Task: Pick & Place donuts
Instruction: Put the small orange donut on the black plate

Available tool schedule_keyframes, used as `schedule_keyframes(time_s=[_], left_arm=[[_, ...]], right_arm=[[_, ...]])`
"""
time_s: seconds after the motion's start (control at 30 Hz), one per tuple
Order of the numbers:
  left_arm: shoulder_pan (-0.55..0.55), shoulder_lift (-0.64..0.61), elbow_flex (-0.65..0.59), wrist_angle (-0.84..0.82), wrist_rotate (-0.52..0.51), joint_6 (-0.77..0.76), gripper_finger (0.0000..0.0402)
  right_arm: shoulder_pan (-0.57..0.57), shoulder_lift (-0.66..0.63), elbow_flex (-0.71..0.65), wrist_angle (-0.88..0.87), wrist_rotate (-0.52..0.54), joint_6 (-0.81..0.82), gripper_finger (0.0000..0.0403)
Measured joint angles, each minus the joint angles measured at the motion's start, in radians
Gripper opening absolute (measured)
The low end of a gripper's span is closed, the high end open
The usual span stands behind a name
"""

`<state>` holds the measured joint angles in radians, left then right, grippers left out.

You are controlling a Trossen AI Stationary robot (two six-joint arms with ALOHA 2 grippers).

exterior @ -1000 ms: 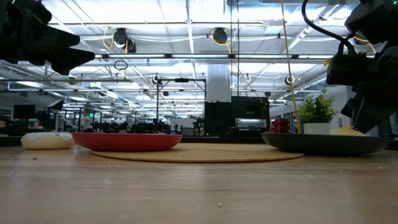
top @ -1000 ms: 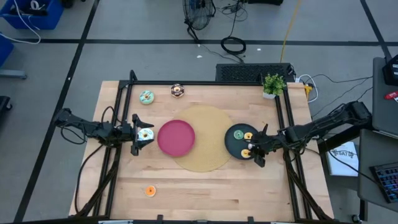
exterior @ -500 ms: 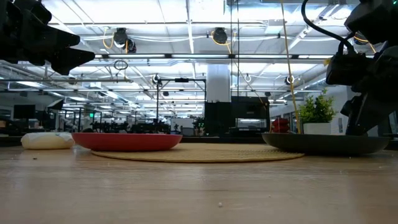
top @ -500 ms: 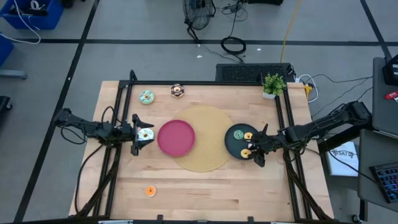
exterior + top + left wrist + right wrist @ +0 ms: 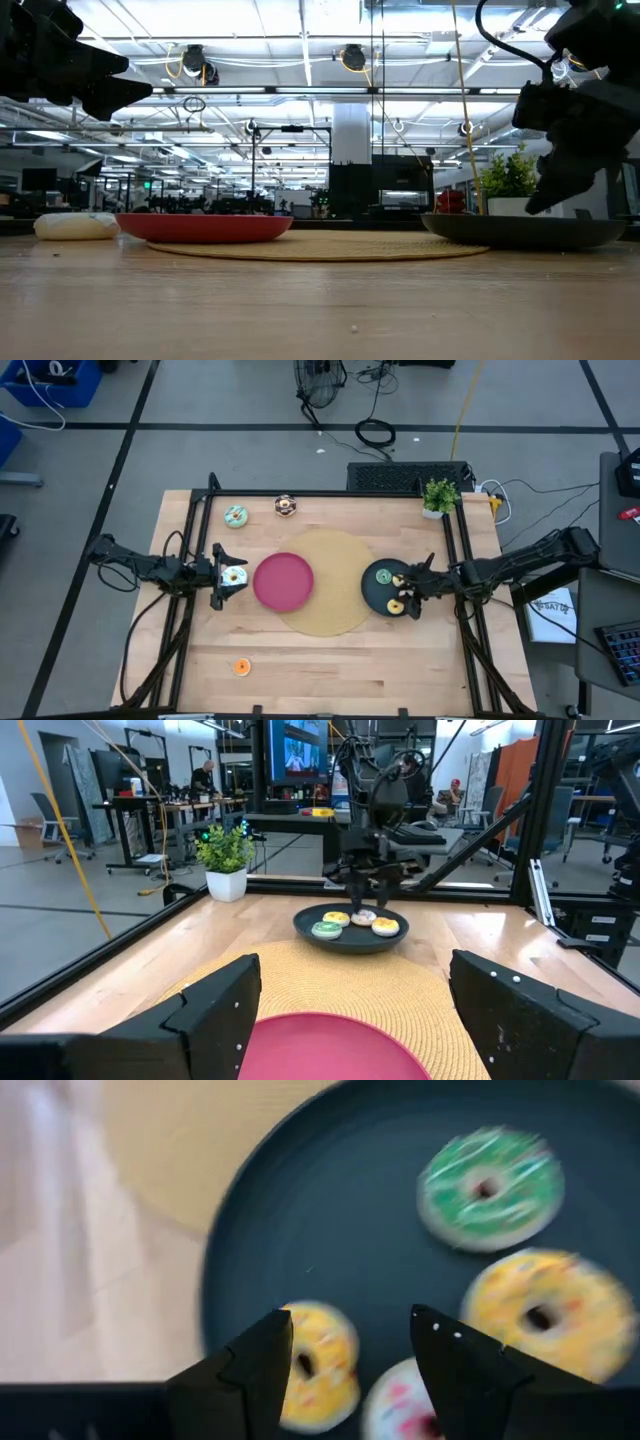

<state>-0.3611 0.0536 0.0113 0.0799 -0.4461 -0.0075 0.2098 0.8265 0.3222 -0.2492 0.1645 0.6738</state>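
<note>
Moved: right hand (image 5: 412,582) has shifted up over the black plate (image 5: 376,588), fingers apart, empty.
Plate: four donuts (image 5: 489,1187) dropped there.
Left hand (image 5: 222,576): open, held still well above a white donut (image 5: 234,575).

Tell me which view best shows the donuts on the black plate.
Right wrist view: it looks down into the black plate, showing a green donut and yellow ones clearly. The left wrist view shows them small, the high view tiny, and the low view only the plate's rim.

Bright, even overhead light, ceiling lamps glaring in the low view. Right wrist view smeared with blur; arms silhouetted dark.
</note>
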Motion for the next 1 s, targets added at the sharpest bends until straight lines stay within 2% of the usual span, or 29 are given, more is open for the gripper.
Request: schedule_keyframes(time_s=[0.17,0.3,0.5,0.6,0.77,1.0], left_arm=[[0.000,0.000,0.000,0.000,0.000,0.000,0.0319],[0.000,0.000,0.000,0.000,0.000,0.000,0.0319],[0.000,0.000,0.000,0.000,0.000,0.000,0.0319],[0.000,0.000,0.000,0.000,0.000,0.000,0.0319],[0.000,0.000,0.000,0.000,0.000,0.000,0.0319],[0.000,0.000,0.000,0.000,0.000,0.000,0.0319]], right_arm=[[-0.001,-0.002,0.000,0.055,0.073,-0.087,0.0193],[0.000,-0.056,0.000,0.150,0.037,-0.222,0.0185],[-0.001,-0.224,-0.001,0.212,0.022,-0.422,0.0172],[-0.001,-0.267,-0.031,0.328,0.017,-0.511,0.0172],[0.000,-0.295,-0.079,0.495,-0.066,-0.664,0.0177],[-0.007,-0.365,-0.165,0.510,-0.063,-0.731,0.0167]])
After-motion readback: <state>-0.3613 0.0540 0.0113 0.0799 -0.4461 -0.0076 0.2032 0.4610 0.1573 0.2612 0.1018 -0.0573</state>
